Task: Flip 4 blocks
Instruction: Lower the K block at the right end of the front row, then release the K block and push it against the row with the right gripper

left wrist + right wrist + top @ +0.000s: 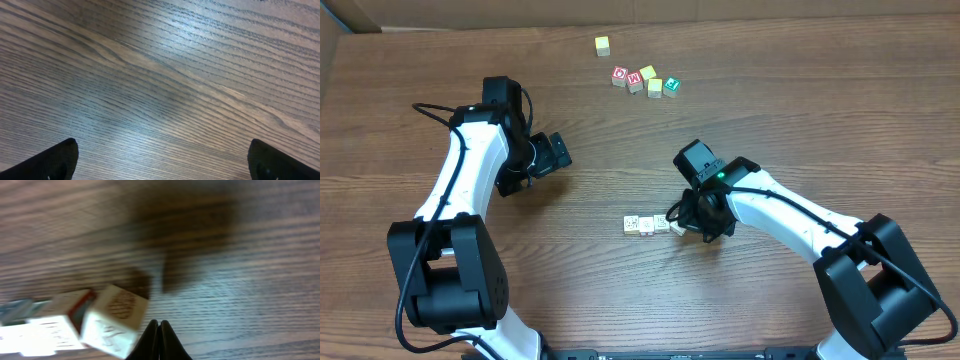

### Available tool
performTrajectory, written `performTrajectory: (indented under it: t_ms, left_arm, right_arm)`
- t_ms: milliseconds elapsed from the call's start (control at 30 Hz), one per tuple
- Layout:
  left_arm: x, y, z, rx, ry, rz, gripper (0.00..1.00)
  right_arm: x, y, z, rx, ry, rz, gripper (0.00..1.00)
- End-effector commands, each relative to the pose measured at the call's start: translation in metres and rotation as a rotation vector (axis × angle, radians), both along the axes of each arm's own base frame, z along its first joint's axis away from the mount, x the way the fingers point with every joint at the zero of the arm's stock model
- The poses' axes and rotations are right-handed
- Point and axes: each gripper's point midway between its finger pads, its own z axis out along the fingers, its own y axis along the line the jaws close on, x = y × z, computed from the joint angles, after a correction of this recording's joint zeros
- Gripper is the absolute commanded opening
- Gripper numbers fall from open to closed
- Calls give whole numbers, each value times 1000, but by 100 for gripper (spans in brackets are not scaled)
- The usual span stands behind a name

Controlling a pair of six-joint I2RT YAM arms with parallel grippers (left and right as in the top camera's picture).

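Note:
A short row of pale cream blocks [646, 226] lies on the wooden table in front of the middle. In the right wrist view the nearest block [117, 315] sits tilted and blurred, with two more blocks [60, 322] lined up to its left. My right gripper [682, 222] is at the right end of the row. Its fingertips [159, 330] are pressed together with nothing between them, just beside the tilted block. My left gripper [555, 152] hovers open to the left, far from the blocks. Its fingers [60, 160] stand wide apart over bare wood.
A cluster of other cubes lies at the back: a lone yellow cube [603, 45], red-lettered cubes [620, 75], yellow cubes [655, 87] and a green-marked cube [672, 86]. Both arms reach in from the front edge.

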Motion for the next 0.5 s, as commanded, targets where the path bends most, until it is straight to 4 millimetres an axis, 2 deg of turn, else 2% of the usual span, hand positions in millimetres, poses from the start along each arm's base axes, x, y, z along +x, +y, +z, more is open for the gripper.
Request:
performTrajectory:
  t_ms: [0,300,467]
  left_arm:
    - [5,-1,12,1,-38,-14,100]
    - [5,-1,12,1,-38,-14,100]
    - [5,-1,12,1,-38,-14,100]
  right_arm:
    - [0,3,-1,12,-4,-16,4]
    - [18,16,3,67,-86,8,4]
    - [22,18,4,77,-101,16,4]
